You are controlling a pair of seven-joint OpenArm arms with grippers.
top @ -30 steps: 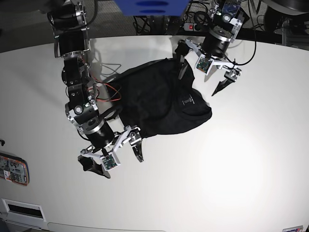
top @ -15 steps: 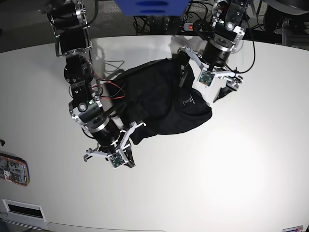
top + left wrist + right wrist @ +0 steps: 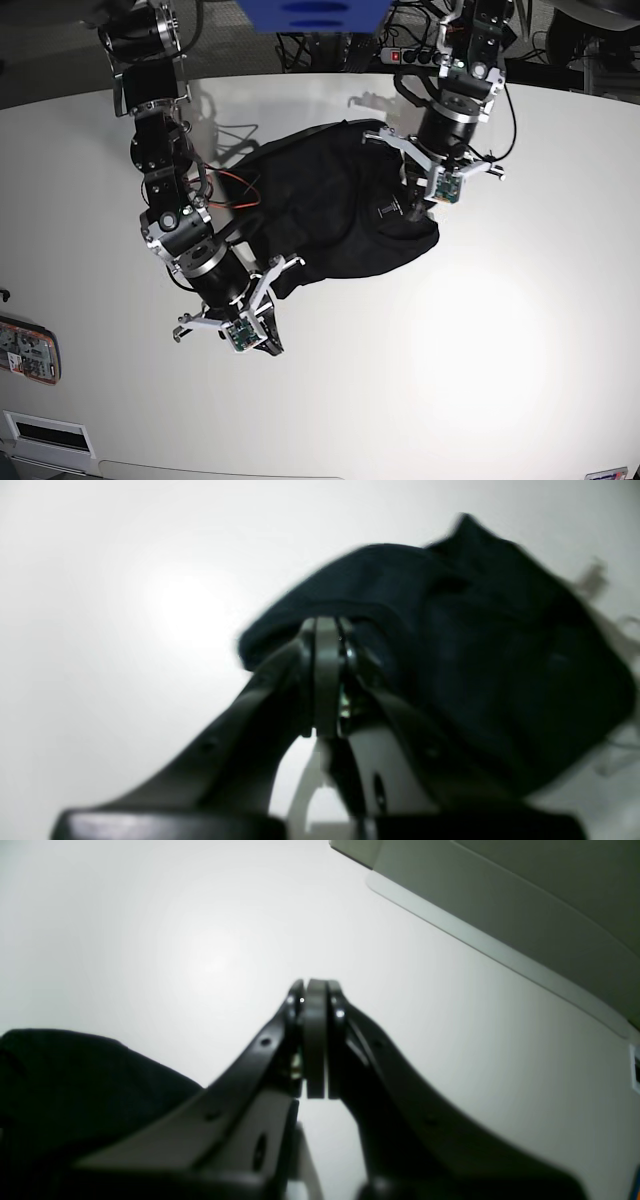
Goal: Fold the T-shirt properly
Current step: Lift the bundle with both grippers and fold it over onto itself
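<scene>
Black T-shirt (image 3: 330,205) lies crumpled, both my grippers pressed together on nothing I can see; next, spread it flat.

No text, brand or number can be read anywhere. A small pale mark is seen on the T-shirt (image 3: 388,209), but it is too small to be made out.

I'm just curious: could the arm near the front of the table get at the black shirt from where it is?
Probably yes: the right gripper sits shut just off the T-shirt, nothing between them, but must open first.
</scene>
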